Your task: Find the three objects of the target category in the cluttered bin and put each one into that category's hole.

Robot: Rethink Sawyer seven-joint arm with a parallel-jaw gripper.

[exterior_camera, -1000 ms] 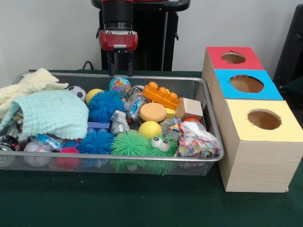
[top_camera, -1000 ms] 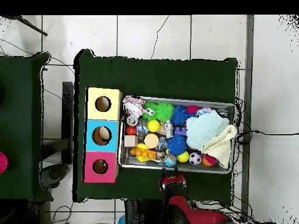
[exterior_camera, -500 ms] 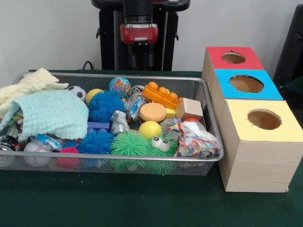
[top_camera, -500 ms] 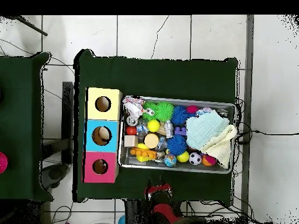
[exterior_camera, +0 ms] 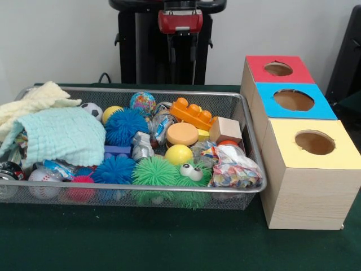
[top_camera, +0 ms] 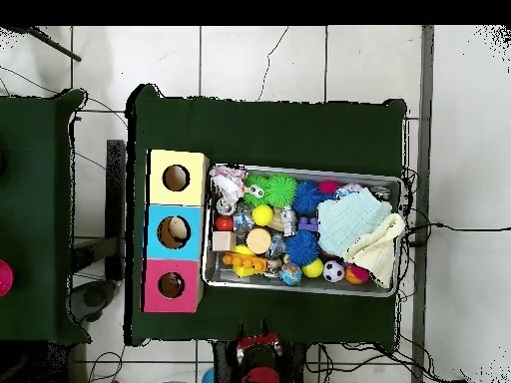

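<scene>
While the bin (exterior_camera: 237, 113) sits full at center and the hole (exterior_camera: 278, 69) waits at its 2 o'clock, the gripper (exterior_camera: 180, 49) has pulled back toward the pedestal since a second ago; fingers wide open, apparently empty. No pick underway.

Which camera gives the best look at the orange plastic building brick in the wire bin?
The front view: the orange plastic building brick shows its studs, lying against the bin's far wall. Overhead it is just a small orange strip.
</scene>
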